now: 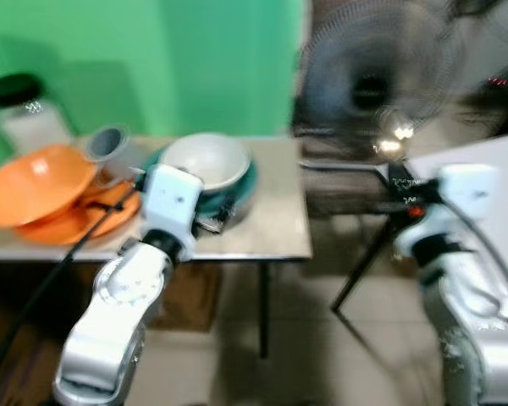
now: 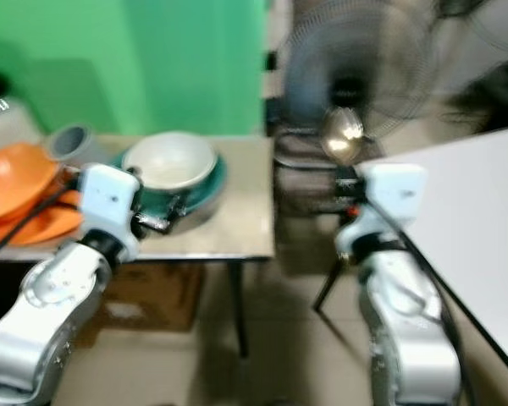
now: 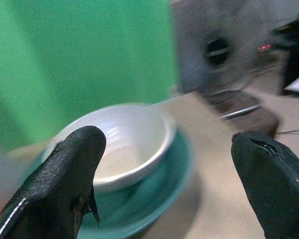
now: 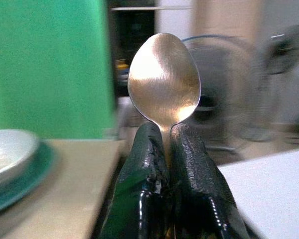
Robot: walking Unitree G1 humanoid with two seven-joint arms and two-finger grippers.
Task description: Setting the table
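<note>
A white bowl (image 1: 205,161) sits in a teal plate (image 1: 247,191) on a small beige table (image 1: 279,230). My left gripper (image 3: 167,138) hovers open just in front of the bowl, its black fingers (image 3: 70,174) spread wide with nothing between them. My right gripper (image 4: 168,149) is raised in the gap between the two tables. It is shut on the handle of a metal spoon (image 4: 163,79), which stands upright with its bowl end up (image 2: 343,135).
Orange bowls (image 1: 34,182), a grey cup (image 1: 108,144) and a black-lidded jar (image 1: 25,114) crowd the beige table's left side. A white table (image 2: 474,220) lies to the right. A standing fan (image 1: 372,76) is behind, and a cardboard box (image 1: 190,296) is under the table.
</note>
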